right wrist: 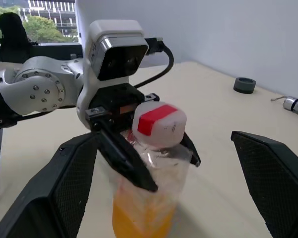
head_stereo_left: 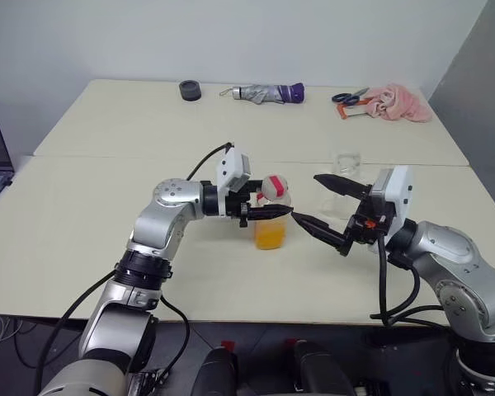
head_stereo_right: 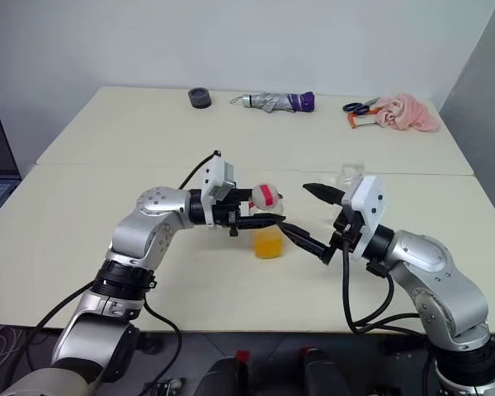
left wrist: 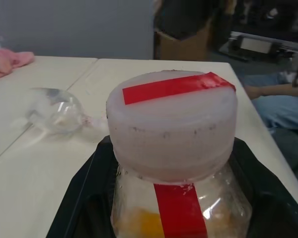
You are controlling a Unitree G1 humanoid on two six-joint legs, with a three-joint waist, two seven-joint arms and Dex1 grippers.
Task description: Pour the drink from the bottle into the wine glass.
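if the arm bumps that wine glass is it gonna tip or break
Won't tip: the wine glass already lies on its side on the table, clear and apparently empty, so likely light. Being thin and clear, it looks fragile. If bumped, its rounded bowl could roll.

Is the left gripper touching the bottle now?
Touching. In the right wrist view the left gripper has its black fingers pressed on both sides of the bottle, just below the cap.

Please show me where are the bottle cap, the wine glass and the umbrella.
cap (left wrist: pixel 171 126), left wrist view, its side wall
wine glass (head_stereo_left: pixel 346 162), left eye view, its bowl
umbrella (head_stereo_left: pixel 268 93), left eye view, its folded fabric
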